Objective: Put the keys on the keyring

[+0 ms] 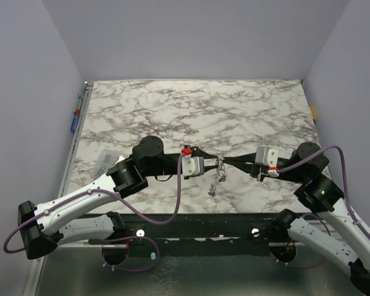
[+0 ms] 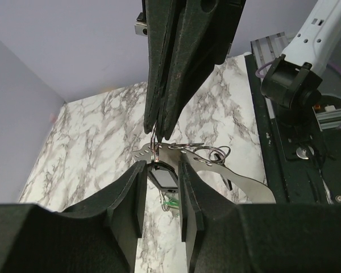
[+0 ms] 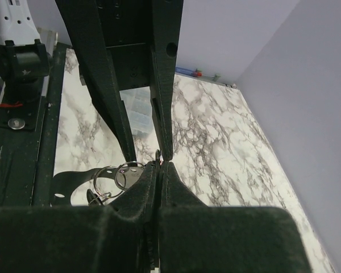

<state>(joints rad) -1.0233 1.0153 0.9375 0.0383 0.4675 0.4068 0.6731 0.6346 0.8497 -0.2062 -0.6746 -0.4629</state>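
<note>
My right gripper (image 1: 226, 162) (image 3: 159, 165) is shut on a thin wire keyring (image 2: 154, 143) and holds it above the marble table (image 1: 191, 111) near the middle front. A bunch hangs from it (image 1: 216, 182): a dark plastic tag (image 2: 162, 176), a green tag (image 2: 171, 202), silvery rings (image 3: 116, 176) and a flat curved silvery metal strip (image 2: 238, 181). My left gripper (image 1: 210, 165) (image 2: 162, 166) is open, its fingers on either side of the dark tag just below the keyring. Whether the pads touch the tag cannot be told.
A clear plastic box (image 1: 108, 159) (image 3: 137, 116) lies on the table to the left, behind the left arm. Small coloured items sit at the left table edge (image 1: 76, 121). A black rail (image 1: 191, 219) runs along the near edge.
</note>
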